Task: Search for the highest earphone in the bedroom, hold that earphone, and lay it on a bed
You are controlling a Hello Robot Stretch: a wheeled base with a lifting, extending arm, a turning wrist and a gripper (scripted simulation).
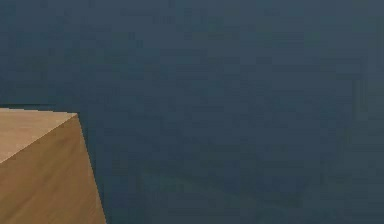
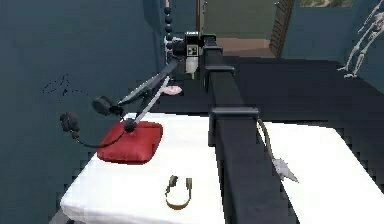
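The robot appears mid-reach over a white bed (image 2: 330,150); whether its gripper (image 2: 140,92) holds anything cannot be told, so next it should confirm its grasp before lowering.

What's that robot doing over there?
The robot's dark arm reaches out over a white surface. Its tool is at the far end, near a small pink thing; I can't tell whether it holds anything. A red cushion and a small brownish loop sit on the surface.
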